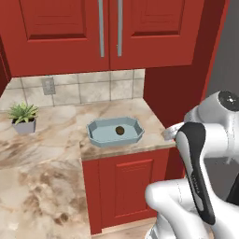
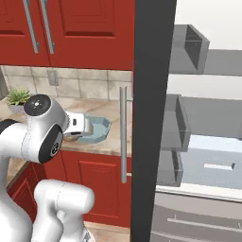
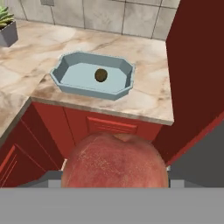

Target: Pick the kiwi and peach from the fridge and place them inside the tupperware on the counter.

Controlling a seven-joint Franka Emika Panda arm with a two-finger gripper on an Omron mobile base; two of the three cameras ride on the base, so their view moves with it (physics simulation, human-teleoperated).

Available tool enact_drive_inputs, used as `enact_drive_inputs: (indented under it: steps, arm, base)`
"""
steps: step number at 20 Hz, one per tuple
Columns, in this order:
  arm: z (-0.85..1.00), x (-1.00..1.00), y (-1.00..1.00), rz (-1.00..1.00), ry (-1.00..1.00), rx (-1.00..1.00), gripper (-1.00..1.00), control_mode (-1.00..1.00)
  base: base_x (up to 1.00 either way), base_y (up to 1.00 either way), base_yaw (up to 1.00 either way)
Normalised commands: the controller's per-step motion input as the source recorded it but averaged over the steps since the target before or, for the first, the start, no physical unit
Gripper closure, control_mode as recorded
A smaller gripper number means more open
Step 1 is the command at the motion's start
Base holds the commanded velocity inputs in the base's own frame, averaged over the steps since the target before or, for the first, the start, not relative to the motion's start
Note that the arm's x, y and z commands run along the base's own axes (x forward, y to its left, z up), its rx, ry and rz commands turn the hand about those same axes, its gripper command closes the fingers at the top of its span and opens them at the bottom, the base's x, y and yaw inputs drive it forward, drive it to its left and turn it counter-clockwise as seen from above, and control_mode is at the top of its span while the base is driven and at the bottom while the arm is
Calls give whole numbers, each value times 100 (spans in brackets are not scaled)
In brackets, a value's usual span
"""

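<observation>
A potted plant sits far left on the beige marble worktop. Right of it, the tupperware already holds the kiwi. The claw is closed on the peach; it should probably carry forward over the rim before releasing. Red cabinets surround; the open fridge stands right.

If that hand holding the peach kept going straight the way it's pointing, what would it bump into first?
Probably the red cabinet door just under the counter edge, below the tupperware; depth is hard to judge, so it might clear the edge instead.
</observation>
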Motion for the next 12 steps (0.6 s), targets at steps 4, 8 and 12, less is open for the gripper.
enact_drive_inputs:
  steps: [4, 8, 12]
  arm:
    - [0, 0, 0, 0, 0, 0, 100, 100]
    - [0, 0, 0, 0, 0, 0, 100, 100]
    - [-79, 14, 59, 0, 7, -2, 100, -100]
  base:
    - [94, 42, 0]
    - [40, 57, 0]
    - [0, 0, 0]
